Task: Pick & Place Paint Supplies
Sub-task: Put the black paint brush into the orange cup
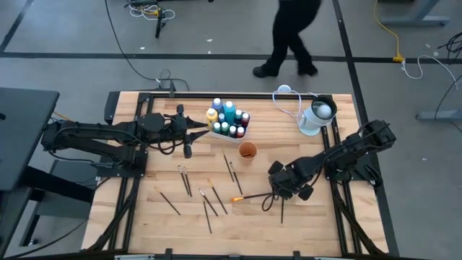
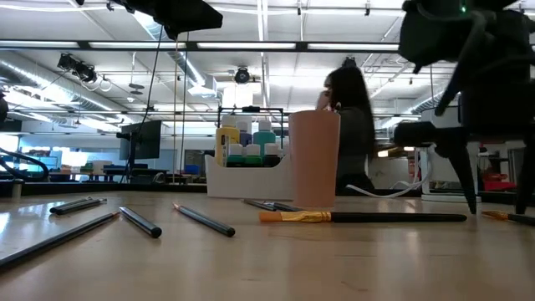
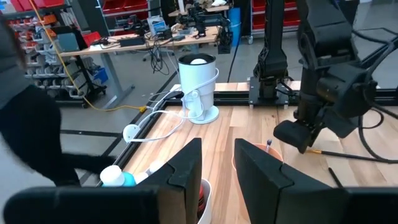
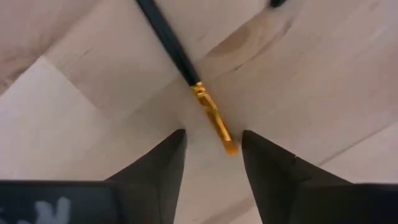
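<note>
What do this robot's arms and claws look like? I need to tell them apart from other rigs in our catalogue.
Both arms are black, jointed and bulky, with dark cables running along them. The left claw and the right claw each end in two flat, tapering matte black fingers. A fragment of white lettering shows on the right wrist housing.

High cam looks straight down on my whole table [image 1: 303, 217], both arms in frame, floor strip beyond the far edge. Low cam sits at table-top level, facing across into the room, very near the orange-tipped brush [image 2: 368, 217] and the cup [image 2: 315, 159]; both also show from above. Left wrist cam faces across the table toward the right arm [image 3: 329, 74] and the white round container [image 3: 198, 87], mid range. Right wrist cam points straight down, very close on another brush.
</note>
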